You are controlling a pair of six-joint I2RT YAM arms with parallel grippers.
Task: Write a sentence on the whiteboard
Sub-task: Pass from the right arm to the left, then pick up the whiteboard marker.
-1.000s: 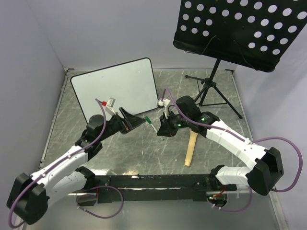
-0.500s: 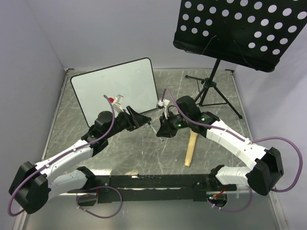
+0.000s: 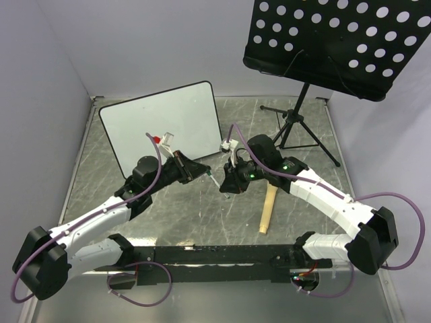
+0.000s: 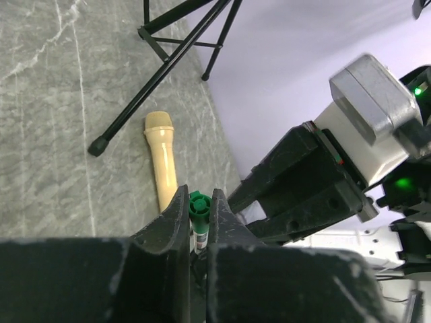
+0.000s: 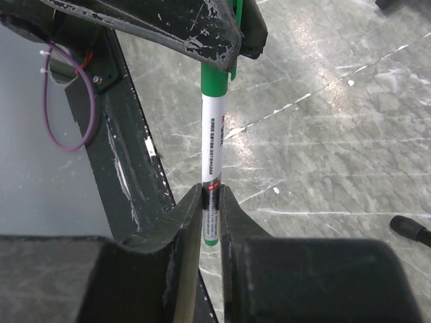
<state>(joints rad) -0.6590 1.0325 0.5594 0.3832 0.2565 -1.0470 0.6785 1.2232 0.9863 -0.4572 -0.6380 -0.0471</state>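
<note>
The whiteboard (image 3: 161,124) lies at the back left, its white face blank; no sentence shows on it. A green-capped white marker (image 3: 213,177) hangs in the air between both arms, in front of the board's near right corner. My left gripper (image 3: 205,169) is shut on the marker's green cap (image 4: 199,204), which is pinched between its fingertips (image 4: 180,208). My right gripper (image 3: 224,186) is starting to open around the white barrel (image 5: 212,134) near its tail end, with the pads (image 5: 190,205) loosening from it. In the right wrist view the left fingers (image 5: 195,30) cover the cap from above.
A black perforated music stand (image 3: 337,40) on a tripod (image 3: 296,131) stands at the back right. A pale wooden handle (image 3: 268,208) lies on the grey marbled table under the right arm. A black rail (image 3: 215,256) runs along the near edge.
My left gripper has moved right onto the marker's cap end and closed from wide open to shut on it. The right arm has held still with the marker.
</note>
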